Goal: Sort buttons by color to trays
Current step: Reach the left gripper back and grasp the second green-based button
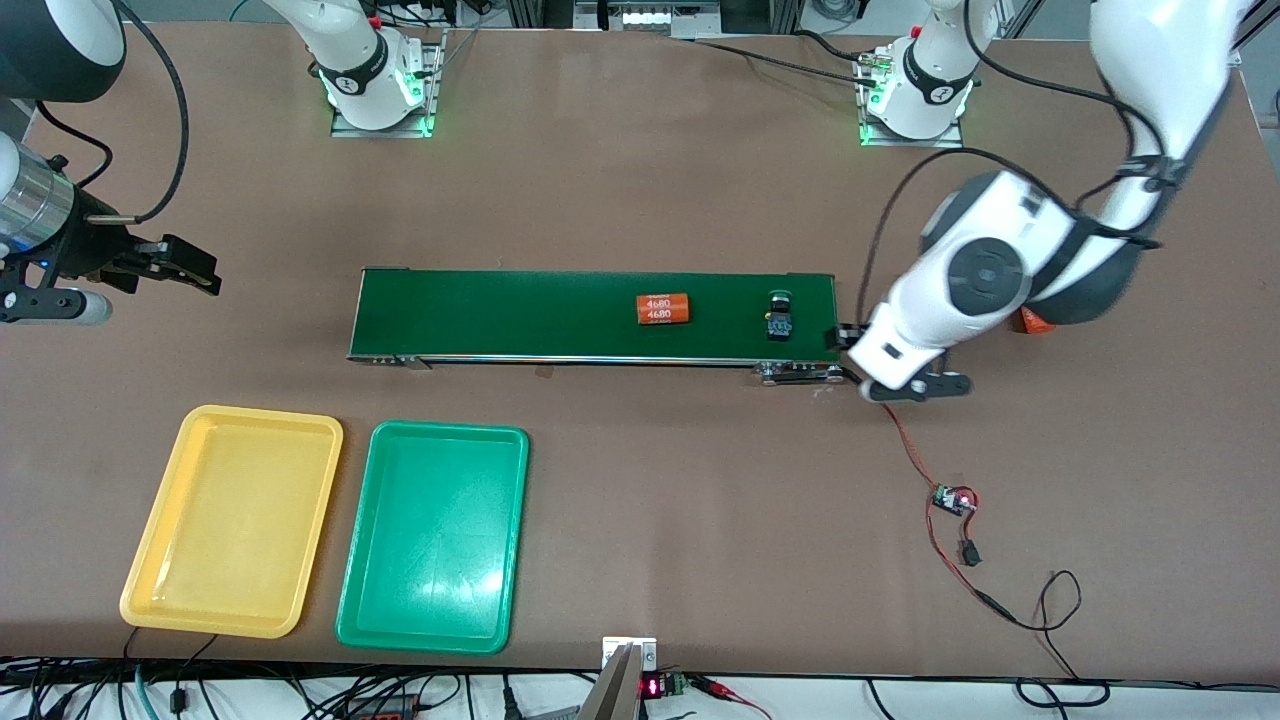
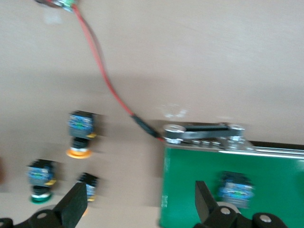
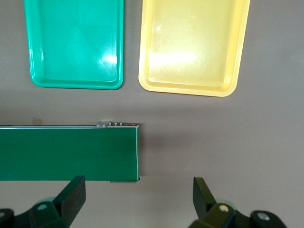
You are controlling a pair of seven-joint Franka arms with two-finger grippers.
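Green-capped button (image 1: 779,313) lies on the conveyor belt (image 1: 520,315); both tools gape.

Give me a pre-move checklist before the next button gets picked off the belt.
1. Left claw open, holding nothing: ok.
2. Right claw open over the belt's end, waiting: ok.
3. Button lying on the belt, free to pick: ok.
4. Its cap colour: appears green, cannot tell for sure.
5. Yellow tray and green tray hold nothing: ok.
6. Orange cylinder on the belt, apart from the button: ok.
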